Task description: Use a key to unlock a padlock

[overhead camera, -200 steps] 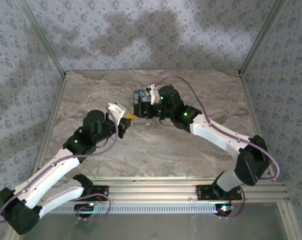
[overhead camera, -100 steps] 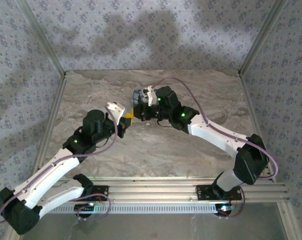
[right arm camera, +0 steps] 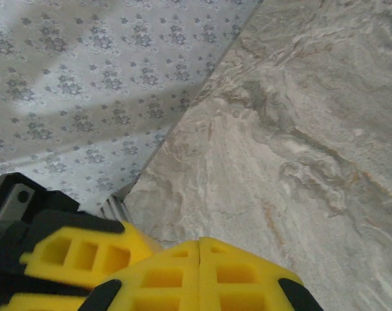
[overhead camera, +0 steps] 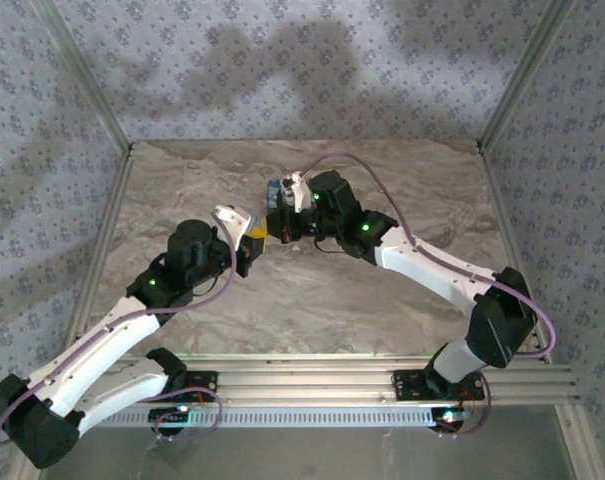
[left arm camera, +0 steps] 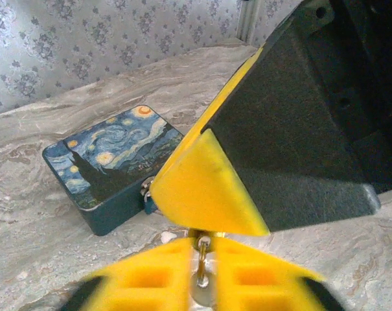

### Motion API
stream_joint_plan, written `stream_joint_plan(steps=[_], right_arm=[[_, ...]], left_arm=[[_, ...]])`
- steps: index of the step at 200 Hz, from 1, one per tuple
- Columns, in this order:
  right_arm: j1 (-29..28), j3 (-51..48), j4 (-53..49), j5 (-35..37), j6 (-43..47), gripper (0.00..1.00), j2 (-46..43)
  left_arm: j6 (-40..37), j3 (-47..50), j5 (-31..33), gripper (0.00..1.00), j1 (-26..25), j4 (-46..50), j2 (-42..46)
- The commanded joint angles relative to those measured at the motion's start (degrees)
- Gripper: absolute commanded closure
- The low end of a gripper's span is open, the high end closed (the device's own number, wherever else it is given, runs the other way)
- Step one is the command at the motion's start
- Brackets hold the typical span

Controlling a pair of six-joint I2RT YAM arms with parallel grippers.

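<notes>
Padlock (left arm camera: 111, 165): one. Key (left arm camera: 199, 285): one, pinched by right gripper.

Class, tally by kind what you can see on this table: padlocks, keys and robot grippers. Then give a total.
Padlock: 1
Key: 1
Grippers: 2 (left gripper, right gripper)
Total: 4

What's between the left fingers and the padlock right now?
The right gripper is. In the left wrist view its yellow-tipped finger sits between the left gripper and the padlock, covering the padlock's nearest corner. The left gripper is opening around a small metal piece.
</notes>
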State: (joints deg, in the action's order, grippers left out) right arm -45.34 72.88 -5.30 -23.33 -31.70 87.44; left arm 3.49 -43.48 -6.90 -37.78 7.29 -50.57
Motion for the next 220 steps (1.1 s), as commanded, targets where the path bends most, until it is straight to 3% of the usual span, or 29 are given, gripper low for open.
stream_joint_plan(steps=[1, 16, 50, 89, 109, 129, 176, 191, 203, 220], right_arm=[[1.9, 3.2, -6.1, 0.8, 5.0, 1.0, -0.3], [3.4, 6.1, -12.5, 0.9, 10.5, 1.0, -0.2], [6.4, 14.1, -30.6, 6.0, 27.2, 1.0, 1.1], [0.7, 17.1, -41.1, 24.6, 53.0, 1.0, 2.5], [-0.4, 17.8, -41.4, 28.4, 55.1, 1.0, 3.1], [1.7, 18.4, -40.1, 19.0, 52.0, 1.0, 2.5], [9.1, 8.2, -23.4, -19.8, 43.8, 1.0, -4.0], [13.0, 5.8, -16.9, -32.2, 36.5, 1.0, -4.1], [14.8, 4.2, -11.2, -37.3, 31.2, 1.0, -4.1], [14.5, 4.0, -10.8, -38.3, 30.0, 1.0, -4.1]], left_arm=[[0.5, -2.3, -0.4, 0.56, 0.1, -0.3, 0.5], [1.3, -3.0, 1.4, 0.36, 0.4, 1.9, 0.0], [6.8, -4.6, 1.5, 0.03, 4.8, 7.1, -0.2], [16.0, -5.3, -8.5, 0.02, 14.4, 10.3, -0.7], [19.7, -4.3, -13.3, 0.02, 17.1, 9.1, -0.6], [21.0, -2.8, -17.4, 0.02, 17.4, 6.1, -0.3], [21.3, 4.0, -37.1, 0.07, 17.2, -14.0, 3.1], [22.3, 4.9, -42.0, 0.08, 16.3, -20.0, 3.0], [20.9, 3.9, -43.4, 0.09, 15.0, -19.8, 2.4], [19.7, 1.5, -45.0, 0.11, 13.2, -19.3, 0.5]])
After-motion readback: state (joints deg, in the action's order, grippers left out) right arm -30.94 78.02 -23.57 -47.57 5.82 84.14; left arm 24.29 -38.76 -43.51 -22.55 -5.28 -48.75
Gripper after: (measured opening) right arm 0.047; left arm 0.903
